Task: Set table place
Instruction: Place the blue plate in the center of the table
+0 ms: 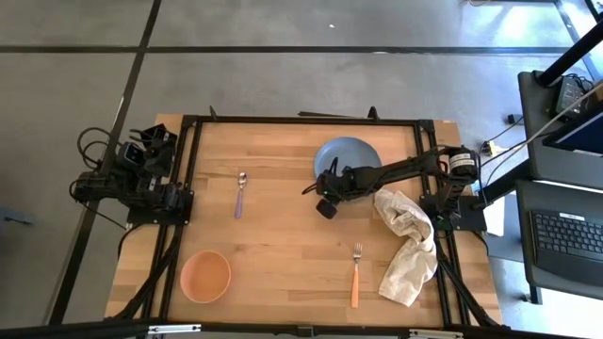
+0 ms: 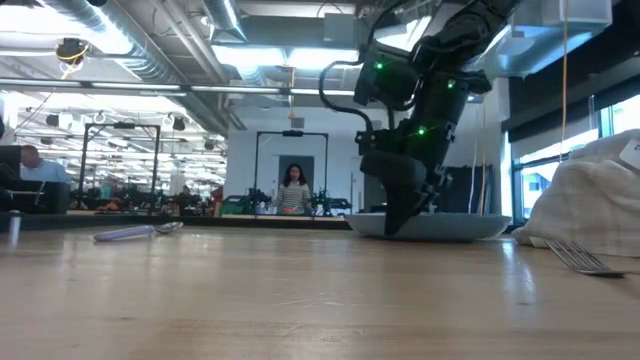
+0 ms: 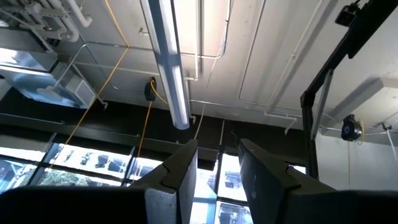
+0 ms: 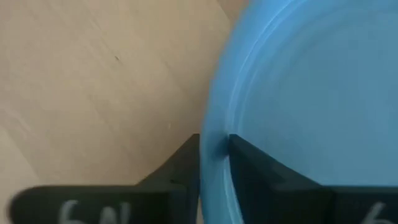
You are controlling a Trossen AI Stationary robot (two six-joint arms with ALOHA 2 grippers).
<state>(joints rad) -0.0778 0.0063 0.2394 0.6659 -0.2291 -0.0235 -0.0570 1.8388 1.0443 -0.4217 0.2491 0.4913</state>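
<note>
Grey concrete floor surrounds your worktop, a light plank top in a black frame that fills the middle of the high view. Your right gripper reaches from the right edge toward the centre, and its jaws are closing on the rim of the blue plate, which sits in the upper middle of the frame. In the right wrist view you see one dark finger outside the rim and the other inside it, with the plate filling the right side of that picture. In the low view the plate rests on the wood right of centre under the arm.

Your left gripper is parked at the left edge of the high view, pointing up at the ceiling with its jaws slightly apart and holding nothing.

The spoon lies left of centre, well apart from the plate. The orange bowl sits at lower left. The fork lies at lower centre, just beside the crumpled off-white cloth at right.
</note>
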